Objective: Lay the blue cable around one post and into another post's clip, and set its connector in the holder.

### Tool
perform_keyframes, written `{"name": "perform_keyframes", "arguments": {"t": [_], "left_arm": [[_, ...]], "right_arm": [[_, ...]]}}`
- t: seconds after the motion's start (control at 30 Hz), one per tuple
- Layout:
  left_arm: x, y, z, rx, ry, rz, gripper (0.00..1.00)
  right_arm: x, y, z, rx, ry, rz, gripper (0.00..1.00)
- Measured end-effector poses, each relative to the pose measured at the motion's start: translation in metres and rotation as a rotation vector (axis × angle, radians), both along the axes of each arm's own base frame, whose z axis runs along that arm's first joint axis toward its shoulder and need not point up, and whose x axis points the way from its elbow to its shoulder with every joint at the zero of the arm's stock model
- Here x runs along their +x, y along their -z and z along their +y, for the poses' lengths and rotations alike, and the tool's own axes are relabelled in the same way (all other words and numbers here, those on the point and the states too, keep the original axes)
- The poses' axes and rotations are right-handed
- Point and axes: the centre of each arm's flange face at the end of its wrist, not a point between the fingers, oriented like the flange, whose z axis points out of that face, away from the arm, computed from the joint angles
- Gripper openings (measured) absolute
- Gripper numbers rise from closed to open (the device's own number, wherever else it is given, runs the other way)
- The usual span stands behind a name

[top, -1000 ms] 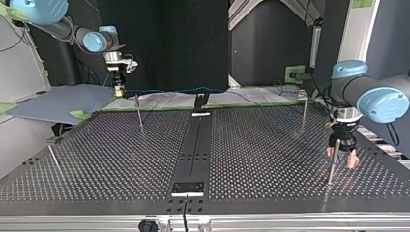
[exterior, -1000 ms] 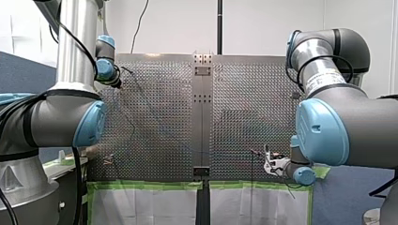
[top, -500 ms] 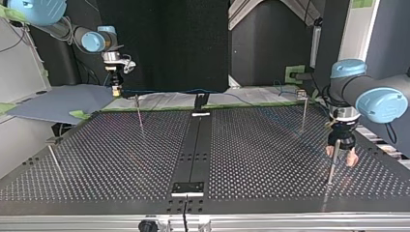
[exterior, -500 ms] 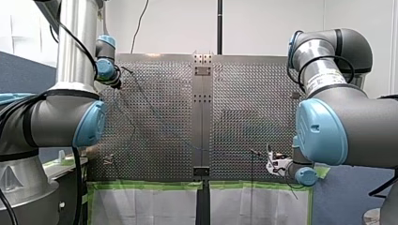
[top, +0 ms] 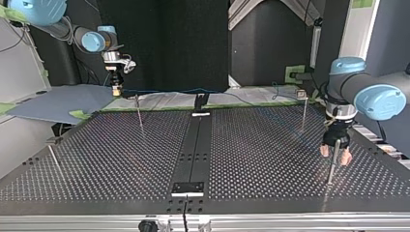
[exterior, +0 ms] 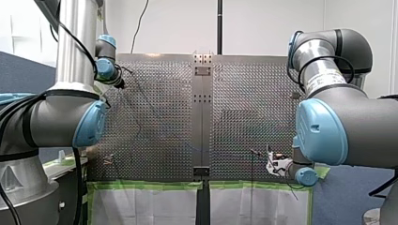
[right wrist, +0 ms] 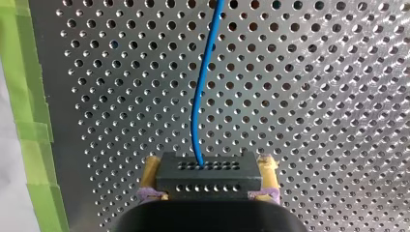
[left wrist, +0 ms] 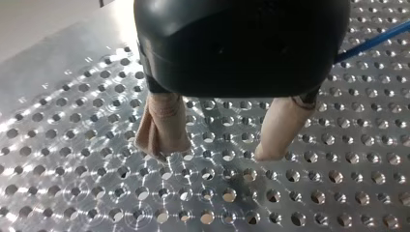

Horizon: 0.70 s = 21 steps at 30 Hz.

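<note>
My right gripper (right wrist: 209,170) is shut on the black connector block (right wrist: 209,180). The blue cable (right wrist: 199,92) runs out of the block, ahead over the perforated plate. In the top view this gripper (top: 116,90) hangs at the far left, beside a thin post (top: 139,112). From there the cable (top: 183,90) stretches past the black holder (top: 199,103). My left gripper (left wrist: 222,145) is open over the plate, beige pads (left wrist: 162,128) apart with nothing between them. In the top view it (top: 337,155) hangs at a near post (top: 330,170) on the right.
Another post (top: 303,113) stands at the top view's far right and one (top: 52,157) at its near left. A dark centre strip (top: 196,145) runs down the plate. Green tape (right wrist: 29,116) lines the plate's edge beside my right gripper.
In the top view my left gripper has shifted a little left and further back near its post. My right gripper moved slightly left, then held still with the connector.
</note>
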Motion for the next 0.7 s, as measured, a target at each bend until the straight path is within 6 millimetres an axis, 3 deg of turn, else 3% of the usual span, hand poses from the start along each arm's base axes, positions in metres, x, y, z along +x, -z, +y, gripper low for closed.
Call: {"name": "perform_keyframes", "arguments": {"t": [0.37,0.7], "left_arm": [[-0.007,-0.011,-0.002,-0.090,-0.020,-0.031,1.00],[-0.016,-0.006,-0.004,-0.187,-0.068,0.025,1.00]], "right_arm": [[0.000,0.000,0.000,-0.001,-0.001,0.002,0.00],[0.001,0.000,0.000,-0.003,-0.002,-0.001,0.00]]}}
